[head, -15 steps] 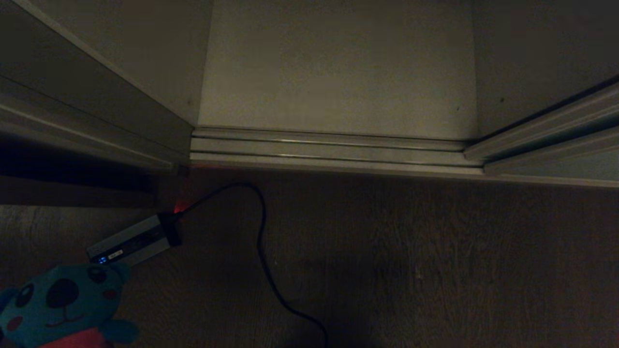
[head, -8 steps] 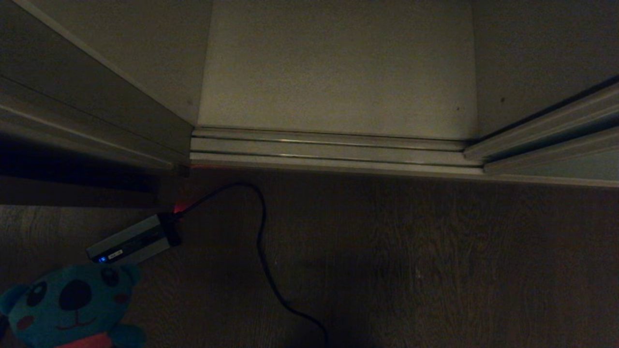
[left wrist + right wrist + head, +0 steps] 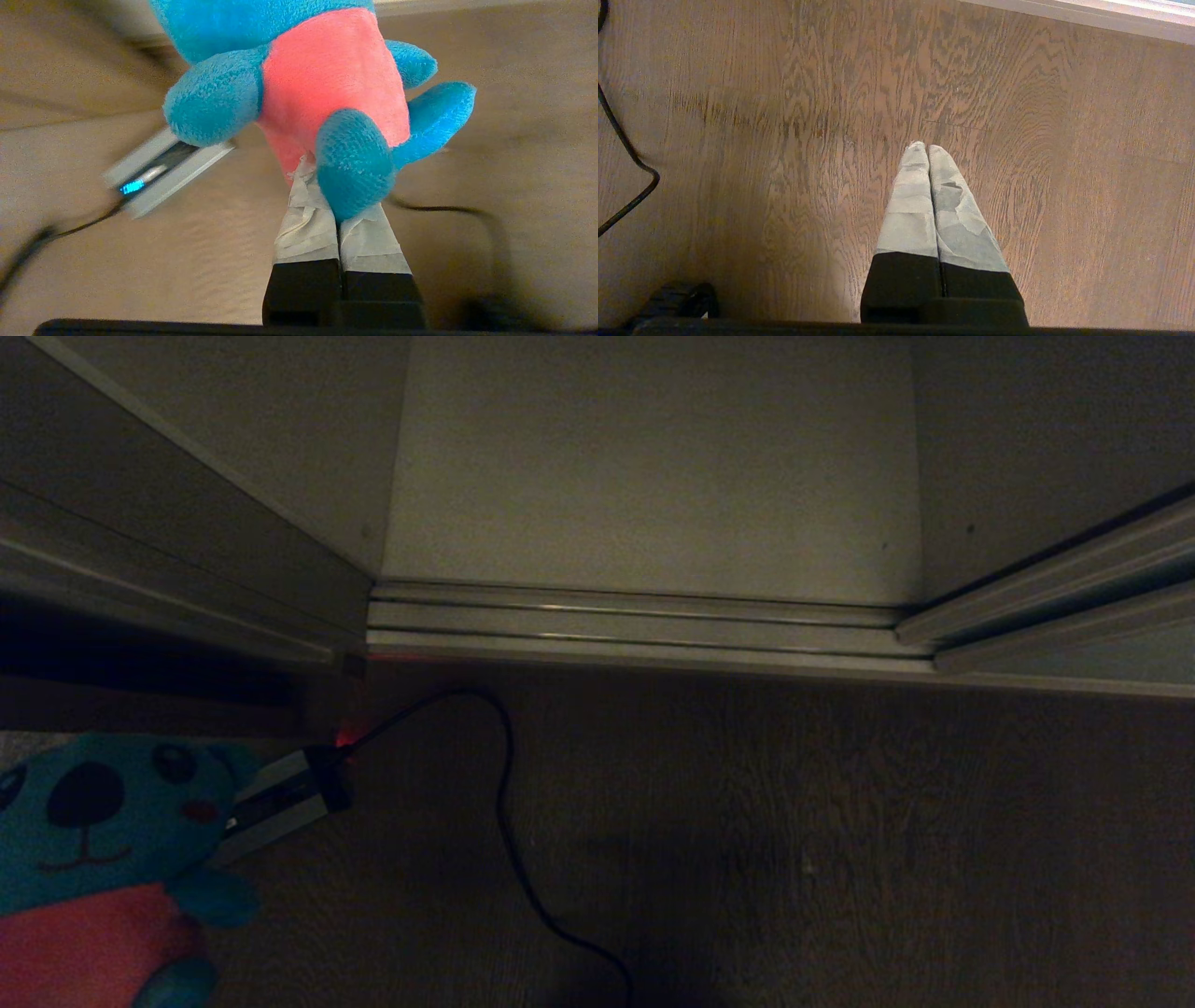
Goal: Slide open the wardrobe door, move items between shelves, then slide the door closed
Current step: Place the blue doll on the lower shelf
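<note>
— Risen since a second ago: teal monster (image 3: 98,859), now higher at the head view's lower left, red-pink belly fully showing, overlapping the grey box (image 3: 280,798).

— Grip?

— Left gripper (image 3: 322,186) pinching the toy's underside between taped fingers (image 3: 303,228). Right gripper (image 3: 928,148) pressed together, holding nothing, above wooden floor (image 3: 1045,186).

— Surroundings?

— Black cable (image 3: 509,831) looping across the floor; ribbed floor track (image 3: 635,625) beyond; wardrobe open, sliding wardrobe door (image 3: 1102,653) at right.
</note>
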Tool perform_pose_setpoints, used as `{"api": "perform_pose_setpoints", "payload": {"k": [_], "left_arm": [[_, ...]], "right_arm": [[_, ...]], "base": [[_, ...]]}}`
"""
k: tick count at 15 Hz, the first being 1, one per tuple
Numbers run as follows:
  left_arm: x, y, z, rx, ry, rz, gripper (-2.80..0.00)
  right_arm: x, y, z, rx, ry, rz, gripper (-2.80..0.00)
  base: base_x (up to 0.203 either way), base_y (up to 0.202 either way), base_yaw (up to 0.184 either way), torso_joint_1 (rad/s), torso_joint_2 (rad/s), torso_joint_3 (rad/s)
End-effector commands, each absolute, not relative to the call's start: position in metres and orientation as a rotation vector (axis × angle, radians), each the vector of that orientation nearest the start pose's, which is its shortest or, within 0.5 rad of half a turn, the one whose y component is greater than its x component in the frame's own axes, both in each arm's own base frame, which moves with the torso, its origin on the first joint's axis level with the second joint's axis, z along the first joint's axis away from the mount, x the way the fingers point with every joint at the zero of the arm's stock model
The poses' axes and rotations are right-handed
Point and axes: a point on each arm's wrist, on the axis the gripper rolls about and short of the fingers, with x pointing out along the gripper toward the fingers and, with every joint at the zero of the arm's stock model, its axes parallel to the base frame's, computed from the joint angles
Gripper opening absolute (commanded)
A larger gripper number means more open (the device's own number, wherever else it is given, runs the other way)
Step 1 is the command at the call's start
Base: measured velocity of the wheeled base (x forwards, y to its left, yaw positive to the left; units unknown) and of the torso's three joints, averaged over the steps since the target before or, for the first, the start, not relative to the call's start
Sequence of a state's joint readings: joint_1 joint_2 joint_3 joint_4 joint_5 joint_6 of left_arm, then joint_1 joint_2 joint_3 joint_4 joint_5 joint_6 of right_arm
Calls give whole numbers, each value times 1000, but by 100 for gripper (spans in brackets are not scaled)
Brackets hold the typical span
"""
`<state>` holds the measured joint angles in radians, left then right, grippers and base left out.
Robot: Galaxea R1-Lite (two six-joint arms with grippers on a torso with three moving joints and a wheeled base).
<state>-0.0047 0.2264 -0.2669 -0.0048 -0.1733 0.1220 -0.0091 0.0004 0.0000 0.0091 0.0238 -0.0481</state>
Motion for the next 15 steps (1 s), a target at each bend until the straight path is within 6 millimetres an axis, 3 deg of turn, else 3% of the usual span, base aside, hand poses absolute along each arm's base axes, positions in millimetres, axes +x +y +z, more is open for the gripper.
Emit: {"api": "perform_pose_setpoints", "payload": {"k": [1,7,11,15], "left_arm": [[27,-6,184,71,108,-268,-280],[163,-20,215,-17,187,-480,-280],[224,-52,198,-61,258,-585,-280],[289,-97,188,-76,103,-460,-280]], "right_arm": [[-23,1,74,-49,12,16,-280],[-23,1,74,-49,12,16,-280],[-23,1,74,-49,12,16,-280],[-23,1,74,-49,12,14,-280]], "base": [[0,0,0,0,0,0],[0,0,0,0,0,0],[0,0,0,0,0,0],[0,0,0,0,0,0]]}}
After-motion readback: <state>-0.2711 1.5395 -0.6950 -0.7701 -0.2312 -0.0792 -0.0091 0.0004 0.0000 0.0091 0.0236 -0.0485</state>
